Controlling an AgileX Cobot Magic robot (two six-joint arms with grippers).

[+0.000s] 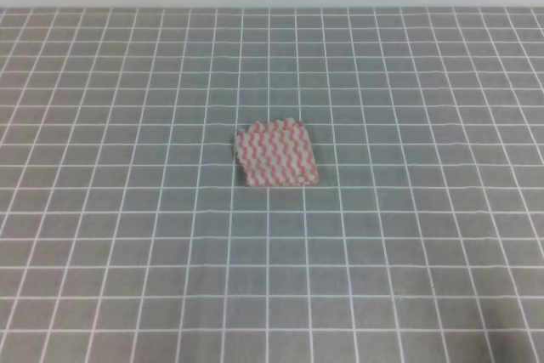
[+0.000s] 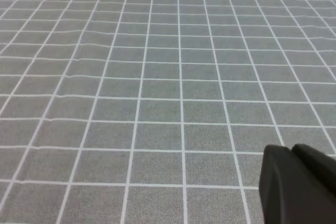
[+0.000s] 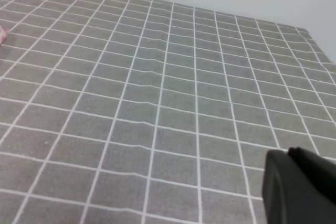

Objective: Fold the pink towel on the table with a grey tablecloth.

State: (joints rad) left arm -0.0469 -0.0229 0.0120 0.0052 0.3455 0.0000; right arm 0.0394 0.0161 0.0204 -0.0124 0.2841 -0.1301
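Matte black, blocky left end effector (image 2: pixel 299 187) and right end effector (image 3: pixel 299 187), rounded edges

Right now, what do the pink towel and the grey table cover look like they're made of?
The pink towel looks like thin, matte woven or knitted fabric: flat with wavy pink-and-white stripes. The grey tablecloth looks like soft matte cloth, perhaps cotton or a blend: its white grid lines ripple over slight wrinkles. Exact fibres can't be told.

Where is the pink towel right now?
In the exterior high view the pink towel lies flat near the middle of the grey tablecloth, with nothing beside it and no pincer near it.
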